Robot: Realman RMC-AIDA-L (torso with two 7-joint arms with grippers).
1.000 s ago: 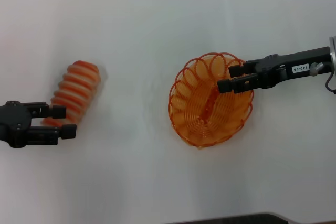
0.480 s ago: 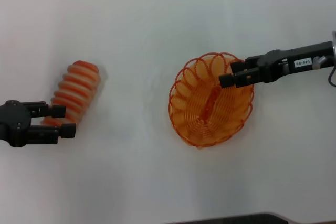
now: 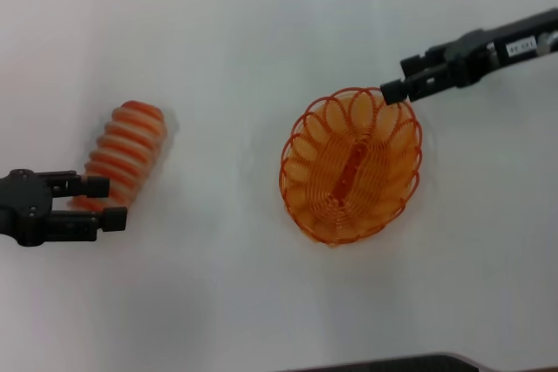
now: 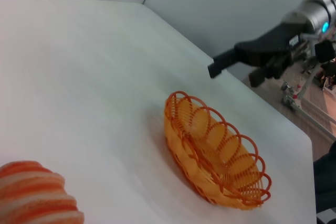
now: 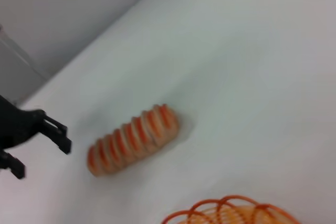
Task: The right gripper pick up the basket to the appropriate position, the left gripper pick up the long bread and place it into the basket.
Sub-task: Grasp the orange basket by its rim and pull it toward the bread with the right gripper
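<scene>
White worktop (image 3: 261, 41) carries our basket (image 3: 351, 178) centrally, right pincer (image 3: 394, 91) released above its rim, while our spread left pincer (image 3: 103, 203) hovers above the long bread (image 3: 122, 154) end, risking rolling it aside if we descend and close off-centre

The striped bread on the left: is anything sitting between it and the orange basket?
Nothing visible does. Only bare white table lies between the long bread and the basket, which holds nothing.
</scene>
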